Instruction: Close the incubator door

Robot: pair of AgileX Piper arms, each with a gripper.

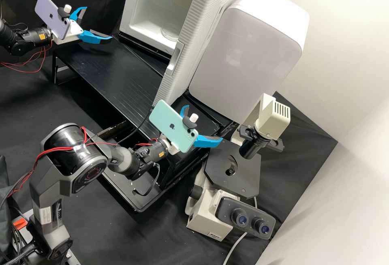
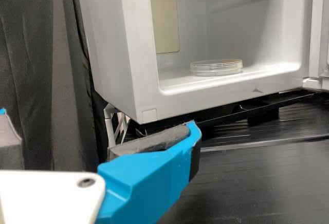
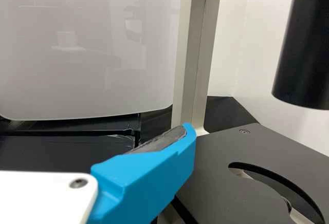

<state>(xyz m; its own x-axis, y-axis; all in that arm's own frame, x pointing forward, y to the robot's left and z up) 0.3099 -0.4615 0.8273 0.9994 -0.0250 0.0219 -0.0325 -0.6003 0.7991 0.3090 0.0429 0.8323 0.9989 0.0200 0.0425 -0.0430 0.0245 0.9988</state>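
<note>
Phone (image 1: 52, 16), lilac, on the left arm, with a dark logo on its back and an orange sticker (image 1: 41, 37) on the wrist behind. Phone (image 1: 172, 126), mint green, on the right arm, with the same dark logo, a block of fine print too small to read, and another orange sticker (image 1: 161, 154) nearby. Also a small white label (image 1: 214, 235), likewise illegible, low on the cream microscope (image 1: 198, 215).

Incubator door (image 1: 198, 26) open, swung out from the incubator (image 1: 130, 18): white, closely ribbed, with a recessed handle (image 1: 175, 58) partway along. Upright between the exposed white chamber and a rounded white unit (image 1: 247, 58) with a smooth, glossy front. On the chamber floor, clear round dishes (image 2: 216, 68), stacked.

Left gripper (image 1: 98, 22) with blue fingers spread apart, near the open chamber; in the left wrist view, one dark-padded fingertip in front of the incubator's lower corner. Right gripper (image 1: 204, 123) also spread, between the door and the microscope; in the right wrist view, one fingertip near the dark stage (image 3: 226, 147), with the black barrel (image 3: 303, 49) of the microscope well above.
</note>
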